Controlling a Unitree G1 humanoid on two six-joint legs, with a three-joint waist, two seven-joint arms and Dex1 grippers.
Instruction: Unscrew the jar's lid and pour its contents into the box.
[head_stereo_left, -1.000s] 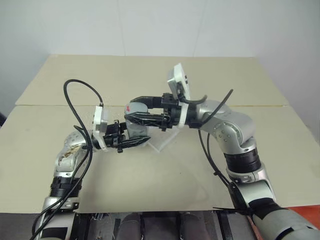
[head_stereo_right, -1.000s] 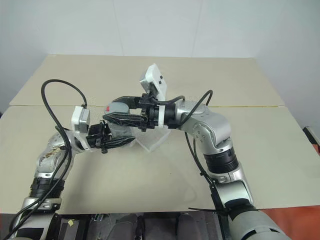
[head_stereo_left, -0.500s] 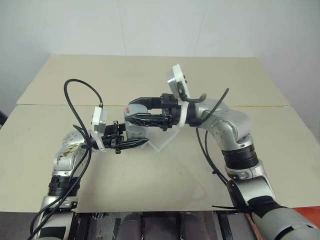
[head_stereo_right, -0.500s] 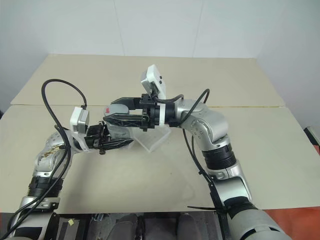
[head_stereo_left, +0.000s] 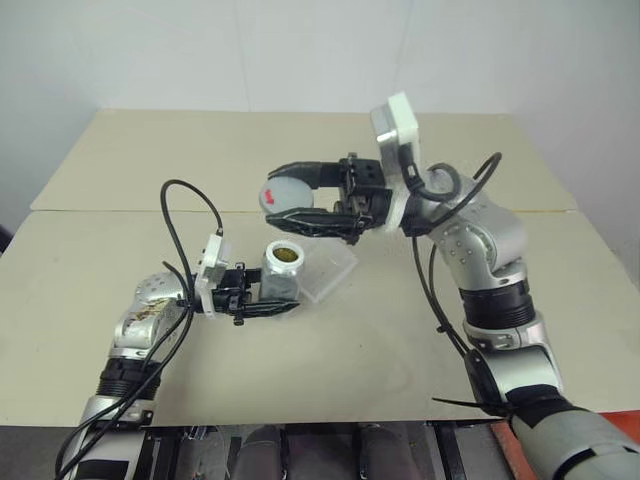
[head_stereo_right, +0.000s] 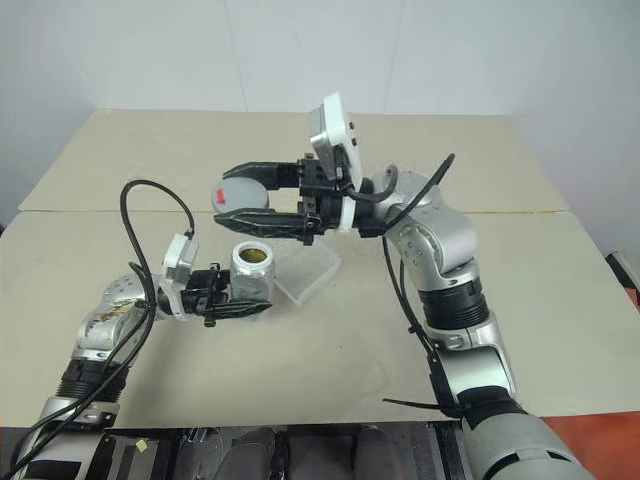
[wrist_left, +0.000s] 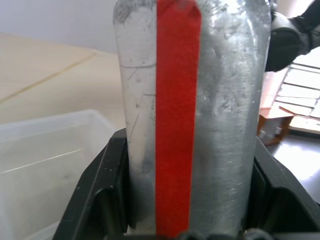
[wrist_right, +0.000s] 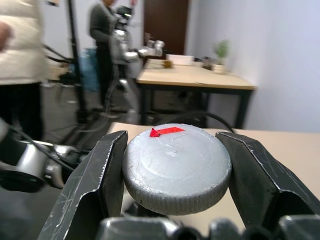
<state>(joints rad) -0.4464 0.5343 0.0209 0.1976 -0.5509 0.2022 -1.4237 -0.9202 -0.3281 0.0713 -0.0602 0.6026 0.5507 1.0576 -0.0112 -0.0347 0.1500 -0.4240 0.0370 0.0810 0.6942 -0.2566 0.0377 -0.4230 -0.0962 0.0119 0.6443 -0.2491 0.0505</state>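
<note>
Grippers, two, each clamped on a separate part. Left gripper (head_stereo_left: 268, 307): black fingers closed on the lower body of the jar (head_stereo_left: 282, 272), holding it upright just above the beige table (head_stereo_left: 330, 350). Jar: silvery-clear cylinder with a vertical red stripe (wrist_left: 176, 115), mouth open and uncovered. Contents (head_stereo_right: 252, 254): brownish matter visible through the open mouth, apparently small pieces, too small to make out singly. Right gripper (head_stereo_left: 290, 203): fingers shut on either side of the lid (wrist_right: 176, 167), held level in the air above and just behind the jar, apart from it. Lid: round grey screw cap with ribbed edge and a small red mark on top. Box (head_stereo_left: 330, 272): shallow clear plastic tray lying on the table just beside the jar, on its right and slightly behind. Background, right wrist view: standing people (wrist_right: 20, 65), blurred, and wooden tables.
</note>
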